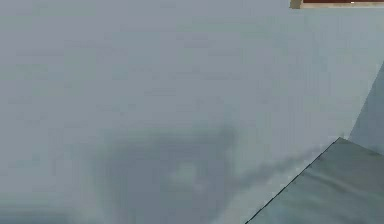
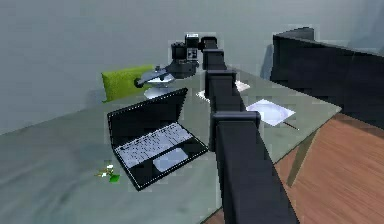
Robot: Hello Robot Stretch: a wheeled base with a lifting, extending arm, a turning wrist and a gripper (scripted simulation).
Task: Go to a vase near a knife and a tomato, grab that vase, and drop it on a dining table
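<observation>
In the forward view a bare grey wall (image 1: 150, 80) fills most of the scene, with a table's corner (image 1: 330, 190) at the near right and a picture frame's edge (image 1: 335, 4) at the far right. In the arm side view the arm (image 2: 235, 130) reaches out across a table (image 2: 60, 140), passing right of a laptop (image 2: 155, 140) and left of some papers (image 2: 270, 110). The gripper (image 2: 153, 78) sits at the far edge, in front of a green chair (image 2: 120, 82). A pale grey form (image 2: 165, 72) there may be the vase. Whether it is held, and how the fingers stand, cannot be told. If this is the dining table, probably only the drop remains.
</observation>
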